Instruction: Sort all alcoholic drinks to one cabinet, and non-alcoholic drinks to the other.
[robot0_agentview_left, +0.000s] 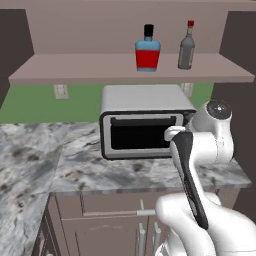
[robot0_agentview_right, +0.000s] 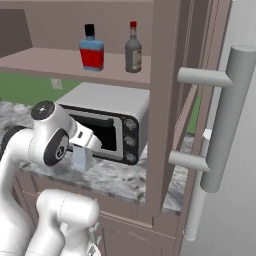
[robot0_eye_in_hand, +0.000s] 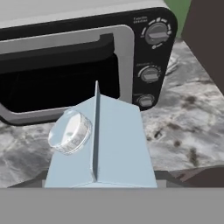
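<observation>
- Shelf (robot0_agentview_left: 75, 70) of the open upper cabinet carries both alcoholic bottles: the squat red-filled bottle (robot0_agentview_left: 148, 49) with its blue top on the left, the slim grey bottle (robot0_agentview_left: 186, 46) with the red cap to its right. You see them upright, near each other but not touching.
- Pale-blue container (robot0_eye_in_hand: 103, 146) sits right in front of your hand camera, its clear round cap (robot0_eye_in_hand: 70, 131) facing the lens. It looks like a gable-topped carton, ridge pointing up the view.
- Your gripper (robot0_agentview_right: 82, 150) hangs in front of the toaster oven (robot0_agentview_left: 145, 125), just above the marble counter (robot0_agentview_left: 45, 155). In the right base view the pale-blue container shows below the hand.
- Fingers: hidden behind the carton in the hand view. It looks held, but you cannot tell for certain whether they are clamped on it.
- Toaster oven's three knobs (robot0_eye_in_hand: 151, 74) sit on its right side; its dark door is shut.
- Open cabinet door (robot0_agentview_right: 170, 100) with a grey bar handle (robot0_agentview_right: 225, 115) stands at the right of the right base view.
</observation>
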